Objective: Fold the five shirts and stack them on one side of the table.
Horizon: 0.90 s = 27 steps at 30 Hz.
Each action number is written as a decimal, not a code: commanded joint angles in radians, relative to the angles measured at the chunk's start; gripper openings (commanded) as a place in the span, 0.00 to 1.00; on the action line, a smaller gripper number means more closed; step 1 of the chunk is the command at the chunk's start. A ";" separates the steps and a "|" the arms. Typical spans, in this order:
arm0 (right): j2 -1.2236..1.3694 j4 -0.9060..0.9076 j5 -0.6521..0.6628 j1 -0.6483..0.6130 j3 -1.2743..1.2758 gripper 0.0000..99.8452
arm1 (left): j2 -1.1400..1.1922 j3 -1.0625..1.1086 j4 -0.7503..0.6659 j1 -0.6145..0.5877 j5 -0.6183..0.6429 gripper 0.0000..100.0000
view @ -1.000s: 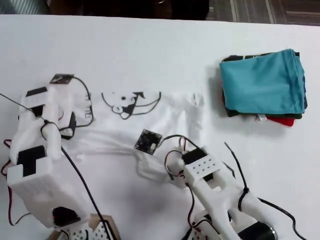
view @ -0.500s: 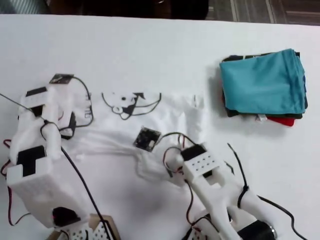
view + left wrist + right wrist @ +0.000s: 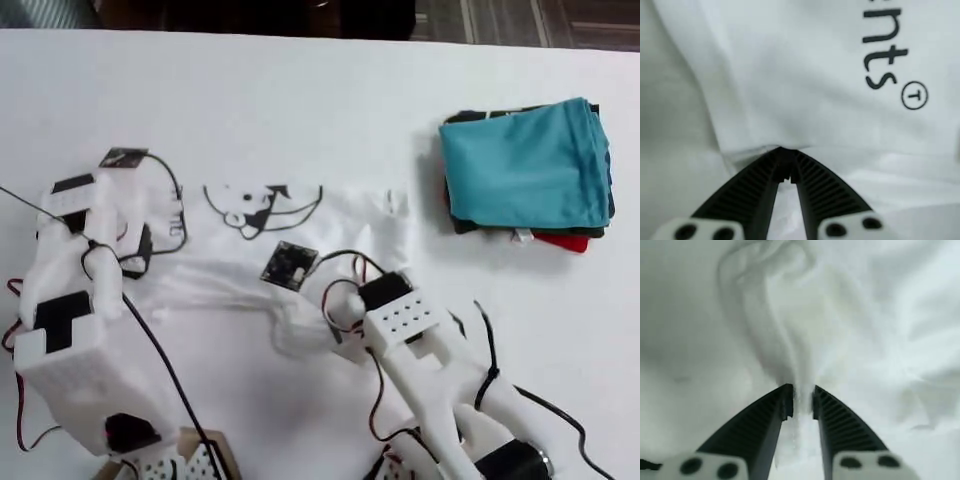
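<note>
A white shirt (image 3: 300,235) with a black cartoon face print lies crumpled in the middle of the table. My left gripper (image 3: 785,176) is shut on its edge near the black lettering (image 3: 887,55); that arm (image 3: 85,260) stands at the shirt's left end. My right gripper (image 3: 801,402) is shut on a bunched fold of the white shirt (image 3: 790,340), at the shirt's near edge (image 3: 310,325). At the right of the table sits a stack of folded shirts (image 3: 525,170), teal on top, dark and red below.
The white table (image 3: 300,100) is bare behind the shirt. Black and red cables (image 3: 350,285) loop around both arms. A small black board (image 3: 288,266) on the right arm hangs over the shirt.
The right arm has shifted slightly left and toward the table's far side, dragging the shirt's fold with it. The left arm has stayed put.
</note>
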 commanded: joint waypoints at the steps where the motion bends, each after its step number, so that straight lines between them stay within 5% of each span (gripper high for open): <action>1: 0.002 0.008 -0.005 -0.007 -0.003 0.15 | 0.005 -0.012 -0.043 -0.028 -0.002 0.03; 11: 0.002 0.105 -0.012 -0.131 0.009 0.17 | 0.005 -0.012 -0.043 -0.028 -0.002 0.03; 27: 0.012 -0.105 -0.003 -0.130 0.195 0.21 | 0.005 -0.012 -0.043 -0.028 -0.002 0.03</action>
